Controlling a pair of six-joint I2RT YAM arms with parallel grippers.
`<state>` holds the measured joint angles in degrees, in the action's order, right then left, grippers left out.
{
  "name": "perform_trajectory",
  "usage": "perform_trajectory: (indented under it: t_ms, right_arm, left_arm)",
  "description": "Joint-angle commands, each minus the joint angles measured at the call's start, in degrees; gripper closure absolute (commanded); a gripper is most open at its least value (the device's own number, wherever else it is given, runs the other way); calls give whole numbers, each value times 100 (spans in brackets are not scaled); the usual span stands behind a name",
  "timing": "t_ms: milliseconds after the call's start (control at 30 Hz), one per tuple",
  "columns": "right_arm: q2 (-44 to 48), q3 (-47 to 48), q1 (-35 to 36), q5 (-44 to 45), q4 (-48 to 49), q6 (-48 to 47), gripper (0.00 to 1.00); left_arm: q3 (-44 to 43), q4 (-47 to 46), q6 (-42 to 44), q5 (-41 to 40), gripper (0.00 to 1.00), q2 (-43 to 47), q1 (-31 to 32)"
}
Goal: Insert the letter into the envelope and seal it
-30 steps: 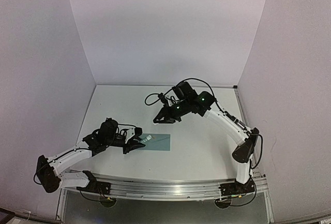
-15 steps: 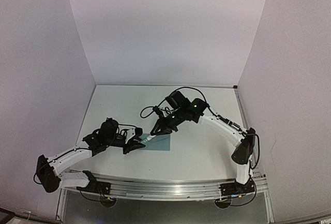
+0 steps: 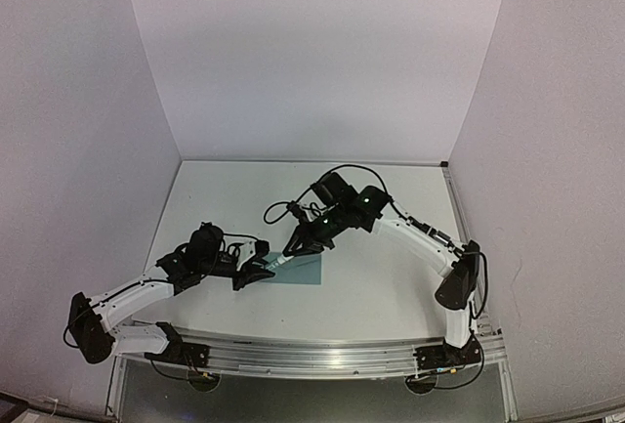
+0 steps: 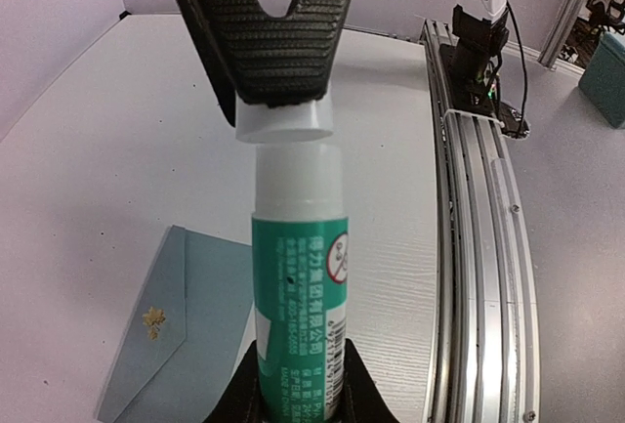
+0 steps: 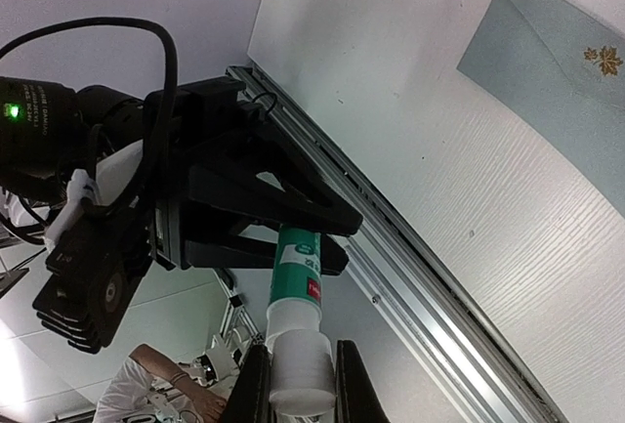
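The pale teal envelope (image 3: 305,269) lies flat on the table, with a small gold leaf mark on its flap (image 4: 153,321); it also shows in the right wrist view (image 5: 557,81). The letter is not in view. My left gripper (image 3: 260,273) is shut on a green-and-white glue stick (image 4: 298,296) and holds it just above the envelope's left end. My right gripper (image 3: 296,244) is shut on the stick's white cap (image 5: 301,376), its ribbed fingers (image 4: 278,42) clamped on the cap (image 4: 283,120). The cap sits at the tube's white neck; I cannot tell if it is loose.
The aluminium rail (image 4: 479,247) runs along the table's near edge, well nearer than the glue stick. White walls enclose the table on three sides. The right arm's cable (image 3: 278,210) loops above the envelope.
My right gripper has moved left and nearer, from just behind the envelope down to the glue stick's cap. The left gripper and the envelope have stayed put.
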<state>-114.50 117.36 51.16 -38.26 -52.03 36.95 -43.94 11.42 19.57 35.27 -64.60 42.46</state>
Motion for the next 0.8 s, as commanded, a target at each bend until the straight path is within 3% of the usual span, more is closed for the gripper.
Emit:
perform_trajectory:
  t_ms: [0,433,767]
  right_arm:
    - [-165,301,-1,-163,43,-85,100]
    - [-271,310,77,-532,19,-154,100]
    - [-83,2,76,-234,-170,-257,100]
  left_arm:
    - [-230,-255,-7,-46,100,-15,24]
    - [-255,-248,-131,-190,100,-32,26]
    - [-252,-208,-5,-152,100,-13,24]
